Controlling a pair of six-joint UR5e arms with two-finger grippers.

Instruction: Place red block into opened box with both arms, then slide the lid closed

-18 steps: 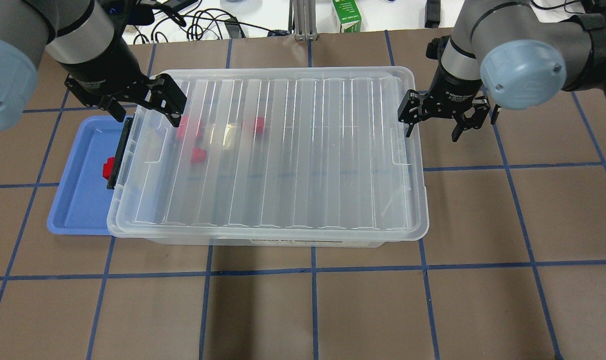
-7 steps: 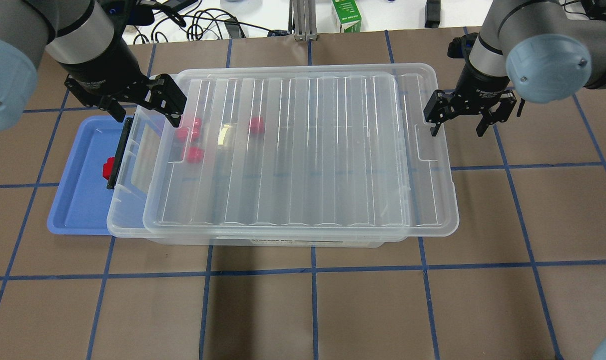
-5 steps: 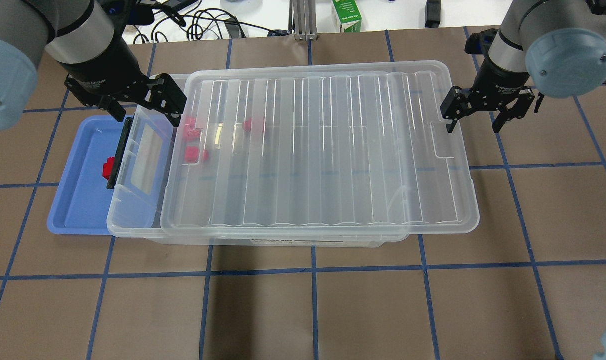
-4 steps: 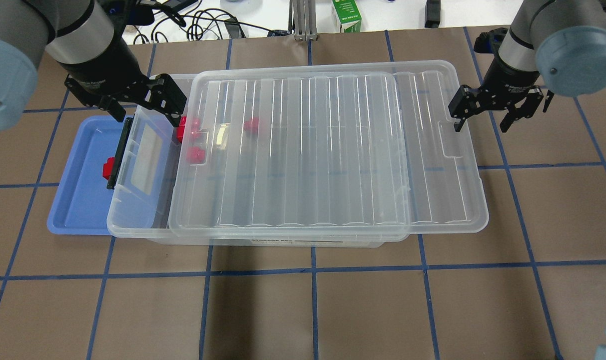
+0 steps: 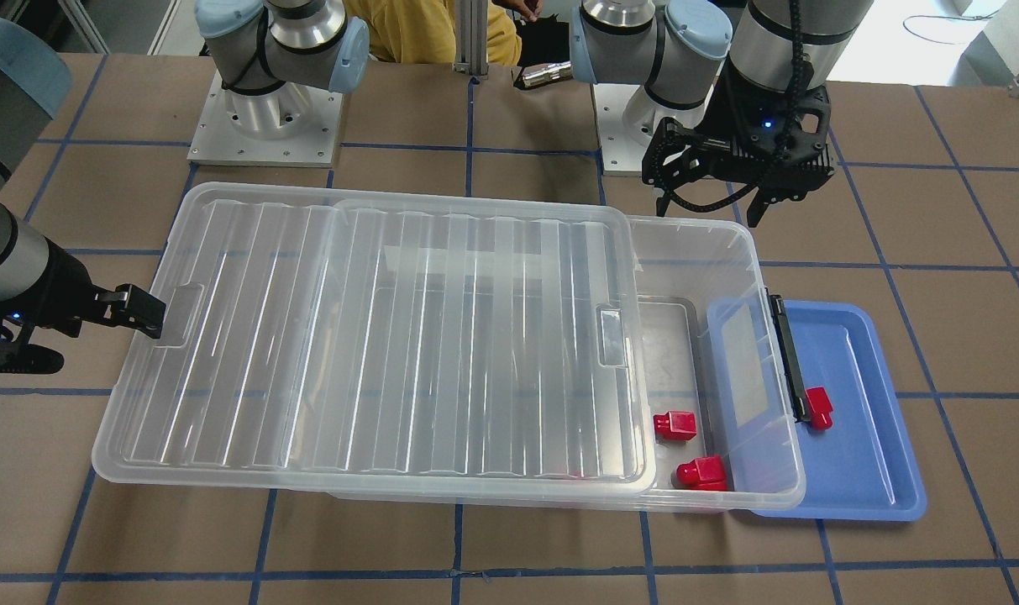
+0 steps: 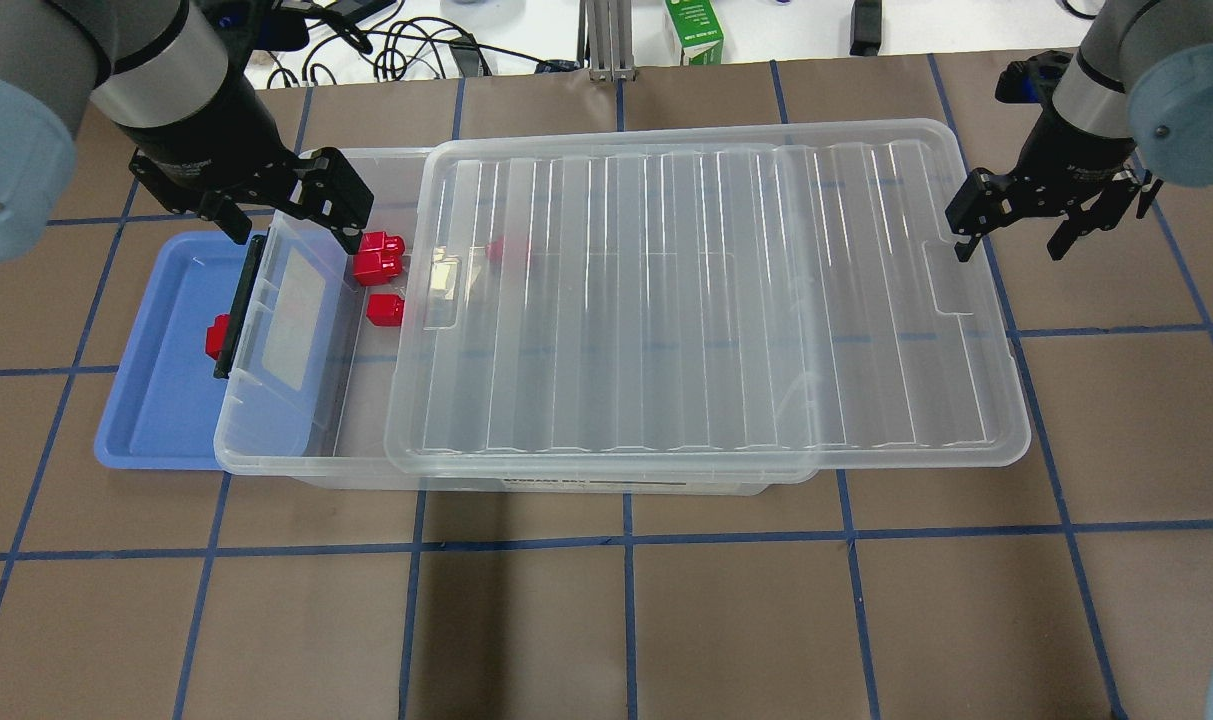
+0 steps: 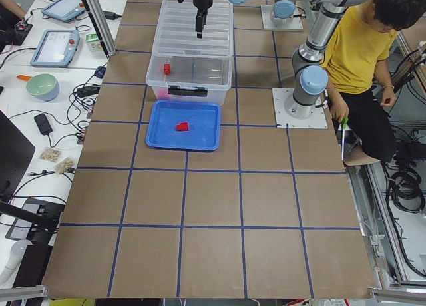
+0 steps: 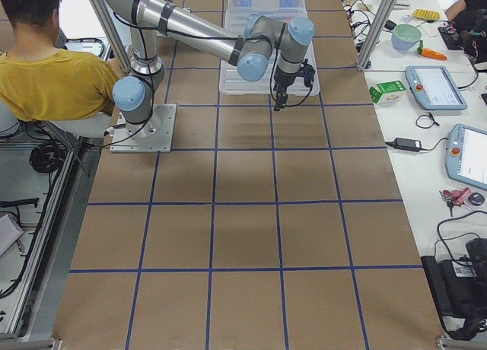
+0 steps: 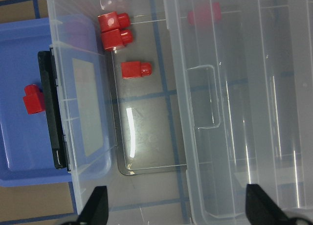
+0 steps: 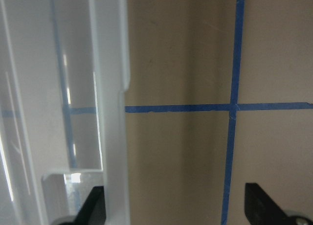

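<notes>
The clear box (image 6: 316, 466) lies mid-table with its lid (image 6: 706, 300) pushed right, so the left end is uncovered and the lid overhangs the right end. Two red blocks (image 6: 380, 255) sit together in the uncovered part, with a third (image 6: 385, 309) beside them. Another block (image 6: 506, 250) shows blurred under the lid. One more red block (image 6: 216, 337) lies in the blue tray (image 6: 156, 400). My left gripper (image 6: 294, 232) hangs open and empty over the box's far left corner. My right gripper (image 6: 1009, 248) is open, with one finger (image 5: 139, 315) against the lid's short end by its notch.
The blue tray is tucked under the box's left end, beside the black bar (image 6: 238, 305). A green carton (image 6: 694, 35) and cables lie beyond the table's far edge. A person in a yellow shirt (image 7: 356, 46) sits by the robot's base.
The lid has slid steadily to the right along with my right gripper, uncovering the box's left end and the red blocks there. My left arm has stayed still.
</notes>
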